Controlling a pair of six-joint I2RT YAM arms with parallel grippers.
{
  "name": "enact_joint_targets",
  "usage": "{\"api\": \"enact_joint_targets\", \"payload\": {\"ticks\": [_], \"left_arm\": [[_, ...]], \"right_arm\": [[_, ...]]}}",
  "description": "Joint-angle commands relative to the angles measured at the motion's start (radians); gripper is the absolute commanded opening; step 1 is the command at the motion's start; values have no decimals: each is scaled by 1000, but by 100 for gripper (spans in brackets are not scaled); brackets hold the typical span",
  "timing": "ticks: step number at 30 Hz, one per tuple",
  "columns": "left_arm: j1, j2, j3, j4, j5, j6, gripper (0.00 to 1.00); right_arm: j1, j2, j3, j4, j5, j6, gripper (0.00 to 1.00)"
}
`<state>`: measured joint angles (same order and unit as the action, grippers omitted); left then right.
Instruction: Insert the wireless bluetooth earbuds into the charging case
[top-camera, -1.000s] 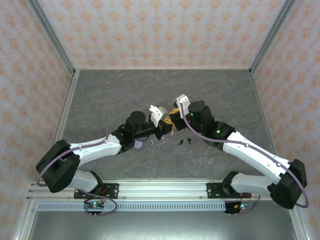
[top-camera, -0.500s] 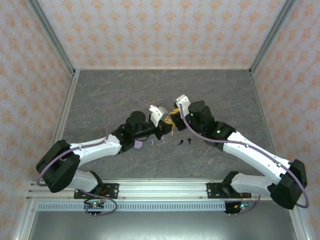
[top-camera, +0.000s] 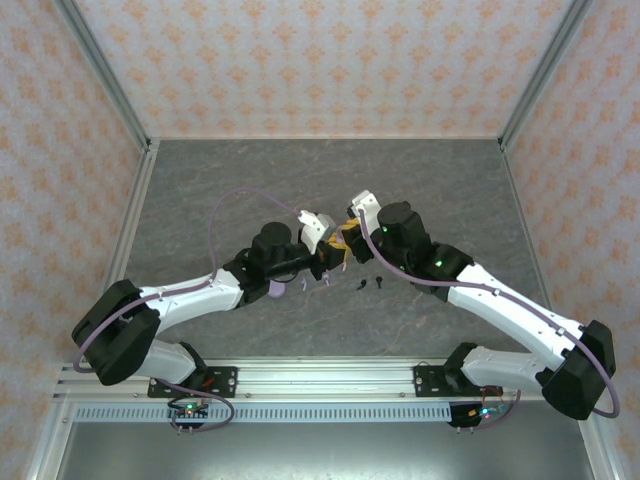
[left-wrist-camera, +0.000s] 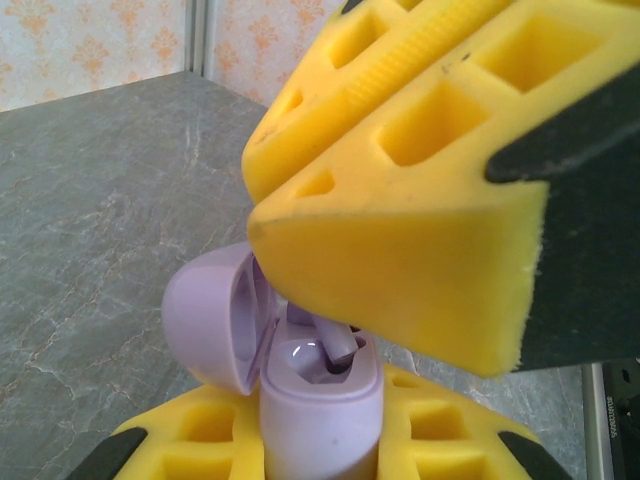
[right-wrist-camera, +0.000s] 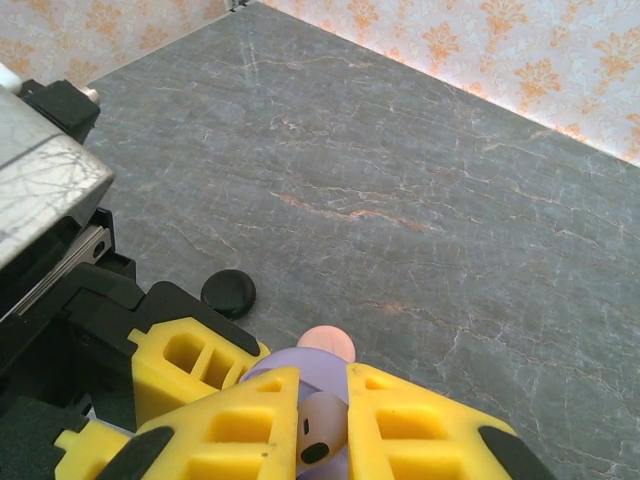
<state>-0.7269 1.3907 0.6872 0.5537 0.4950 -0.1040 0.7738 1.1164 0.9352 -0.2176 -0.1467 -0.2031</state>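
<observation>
Mid-table, both arms meet nose to nose.

Left claw (left-wrist-camera: 320, 452): clamped on the body of the lavender case (left-wrist-camera: 322, 410), held off the table (right-wrist-camera: 400, 180) with its lid (left-wrist-camera: 212, 320) swung open to one side.

Right claw (right-wrist-camera: 322, 428): pinched together on a lavender earbud (right-wrist-camera: 320, 432), directly above the open case. From the left wrist view the bud sits partly in a well, stem end down (whether it is fully seated I cannot tell; the right claw's yellow finger hides the top of it).

Change over the last second: very little. From above, the right arm has crept a touch toward the left claw; the left arm has not moved, and both grips are unchanged. Reads as the slow final press of an insertion, not a fresh approach.

Meaning for the task: my judgement is that this bud is nearly home. Release comes next, once it bottoms out.

Still waiting: two black earbuds (top-camera: 360, 287) loose on the table just near of the claws, untouched. A black disc (right-wrist-camera: 228, 292) and a pink disc (right-wrist-camera: 328, 342) lie just beyond the held case.
</observation>
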Motion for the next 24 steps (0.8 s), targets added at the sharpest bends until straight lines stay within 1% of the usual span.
{"api": "enact_joint_targets", "payload": {"ticks": [1, 14, 24], "left_arm": [[-6, -8, 21, 37, 1, 17, 0], [-5, -9, 15, 62, -2, 9, 0], [-5, -3, 5, 108, 2, -4, 0]], "right_arm": [[6, 0, 20, -46, -58, -3, 15], [6, 14, 31, -71, -108, 14, 16], [5, 21, 63, -99, -95, 39, 22]]}}
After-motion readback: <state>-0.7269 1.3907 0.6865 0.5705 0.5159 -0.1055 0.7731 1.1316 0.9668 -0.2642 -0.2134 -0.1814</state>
